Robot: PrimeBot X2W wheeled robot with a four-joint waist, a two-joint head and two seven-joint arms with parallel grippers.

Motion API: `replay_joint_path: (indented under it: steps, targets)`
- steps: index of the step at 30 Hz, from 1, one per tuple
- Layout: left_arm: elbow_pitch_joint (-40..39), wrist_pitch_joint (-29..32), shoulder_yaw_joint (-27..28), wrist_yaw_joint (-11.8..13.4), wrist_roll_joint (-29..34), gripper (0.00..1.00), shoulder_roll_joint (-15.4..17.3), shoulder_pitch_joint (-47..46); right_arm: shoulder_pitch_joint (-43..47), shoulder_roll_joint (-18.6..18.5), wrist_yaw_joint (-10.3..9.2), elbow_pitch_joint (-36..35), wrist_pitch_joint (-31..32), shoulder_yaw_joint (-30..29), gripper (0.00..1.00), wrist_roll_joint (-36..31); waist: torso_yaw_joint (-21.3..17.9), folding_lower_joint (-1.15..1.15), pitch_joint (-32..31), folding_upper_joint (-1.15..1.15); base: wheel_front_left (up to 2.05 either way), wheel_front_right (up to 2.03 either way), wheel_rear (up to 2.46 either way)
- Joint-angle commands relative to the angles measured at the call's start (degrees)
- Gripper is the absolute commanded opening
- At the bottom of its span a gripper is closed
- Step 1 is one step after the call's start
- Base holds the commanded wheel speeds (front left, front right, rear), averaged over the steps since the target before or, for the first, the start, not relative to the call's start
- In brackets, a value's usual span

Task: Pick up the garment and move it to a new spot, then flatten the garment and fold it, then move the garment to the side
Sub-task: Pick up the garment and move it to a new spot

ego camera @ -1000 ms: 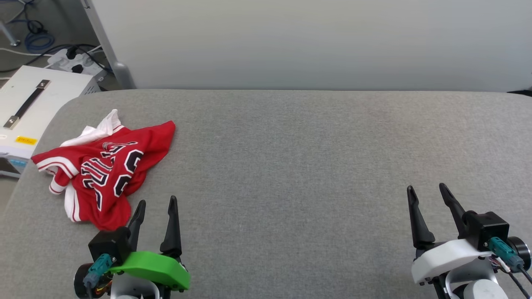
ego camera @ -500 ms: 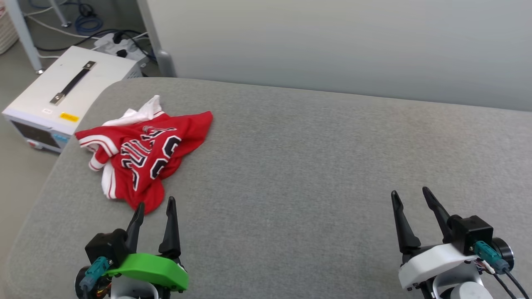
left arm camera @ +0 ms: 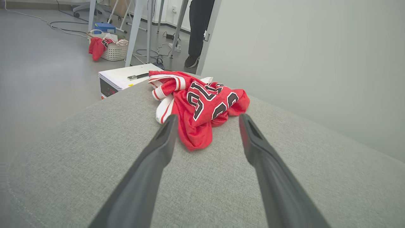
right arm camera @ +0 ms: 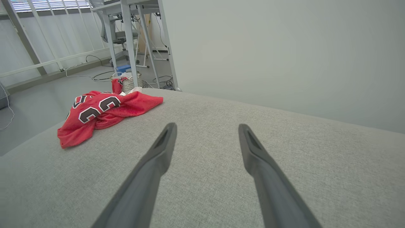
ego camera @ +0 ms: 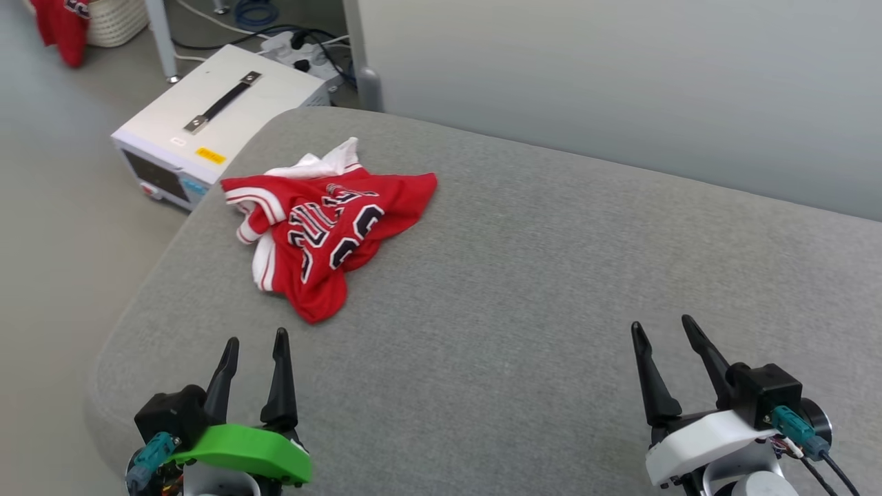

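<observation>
— Where's the garment (ego camera: pixel 324 234) sitting?

— Crumpled in a heap near the far left corner of the grey padded table (ego camera: pixel 537 275), close to the left edge, lettering up and a white sleeve poking out the back

— And the arms?

— Both low along the near edge. The left gripper (ego camera: pixel 255 335) is by the near left corner with its fingers spread and nothing between them, pointing at the heap's nearest red fold but well short of it. The right gripper (ego camera: pixel 660 322) is spread too and empty, well apart from the cloth, towards the near right

— So what worries you?

— That edge. I reckon a shove instead of a clean pinch would slide the heap over the left side, down by the white box (ego camera: pixel 220 117) on the floor

— Anything else?

— It's bunched in layers. Pinch the lowest fold and it may catch two thicknesses, so it lifts as a lump and won't spread flat afterwards. Or it catches one thin layer of that mesh and slips out mid-carry. And there's a person's leg (left arm camera: pixel 196 31) beyond that corner, so a wide swing that way looks unwise to me
</observation>
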Motion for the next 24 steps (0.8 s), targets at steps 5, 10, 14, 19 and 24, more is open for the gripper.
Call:
replay_joint_path:
  steps: [5,10,14,19,24]
  targets:
    - [0.84,-1.00,-0.08,-0.50,-0.93,1.00,-0.29,-0.73,-0.98,-0.13,-0.05,0.76,-1.17,0.78,1.00,0.94,4.71,0.00,-0.02,0.00,0.00,0.00,0.00]
    - [1.44,-1.42,0.04,-0.99,-1.51,1.00,-0.30,-0.90,-1.00,-0.14,-0.05,0.64,-1.59,1.72,1.00,2.23,6.58,0.00,0.04,0.00,0.00,0.00,0.00]
    - [2.54,-1.42,-0.50,-1.32,-2.19,1.00,-0.30,-0.87,-0.90,-0.14,-0.05,0.75,-1.59,1.09,1.00,2.02,6.77,0.00,0.03,0.00,0.00,0.00,0.00]
    - [2.33,-1.42,-0.35,-1.56,-1.81,1.00,-0.30,-1.15,-1.08,-0.14,-0.05,0.40,-1.59,1.10,1.00,1.91,6.31,0.00,0.61,0.00,0.00,0.00,0.00]
    - [2.15,-1.42,-1.29,-1.89,-0.75,1.00,-0.30,-1.94,-1.60,-0.14,-0.05,-0.36,-1.59,0.77,1.00,1.35,5.20,0.00,2.41,0.00,0.00,0.00,0.00]
